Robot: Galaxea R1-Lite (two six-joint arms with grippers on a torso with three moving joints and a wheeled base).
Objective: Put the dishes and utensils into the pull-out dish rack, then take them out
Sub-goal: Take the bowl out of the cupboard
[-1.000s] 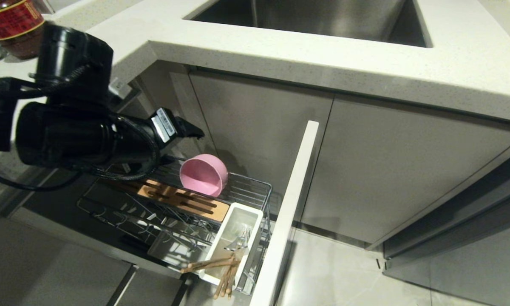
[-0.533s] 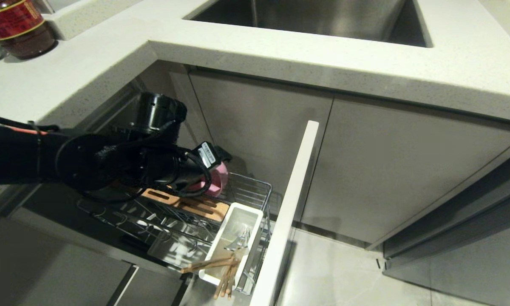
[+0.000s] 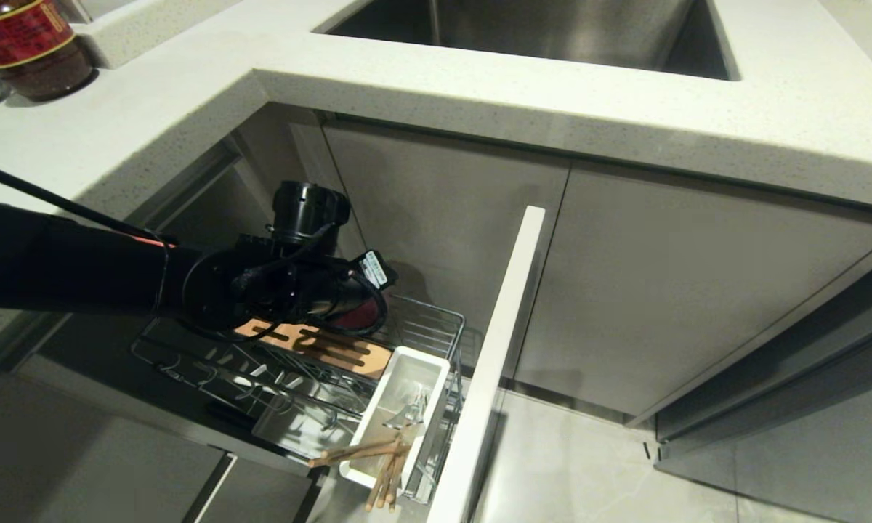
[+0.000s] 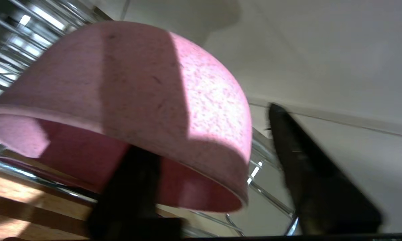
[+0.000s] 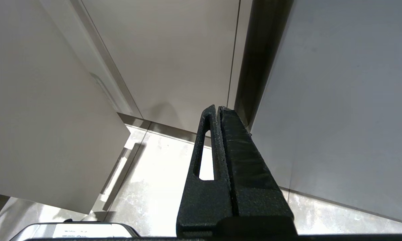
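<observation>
Left claw [image 4: 204, 160]: jaws apart, straddling the bowl's rim, one finger inside, one outside
Bowl [image 4: 127, 100]: pink, tipped in the rack [image 3: 429, 327]
Right claw [image 5: 217, 113]: closed, near cabinet doors
Chopsticks [image 3: 378, 465]: in white cup [image 3: 436, 385]

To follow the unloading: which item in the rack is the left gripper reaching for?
The pink bowl: the left gripper has one finger inside its rim; the chopsticks lie apart in the white cup.
</observation>
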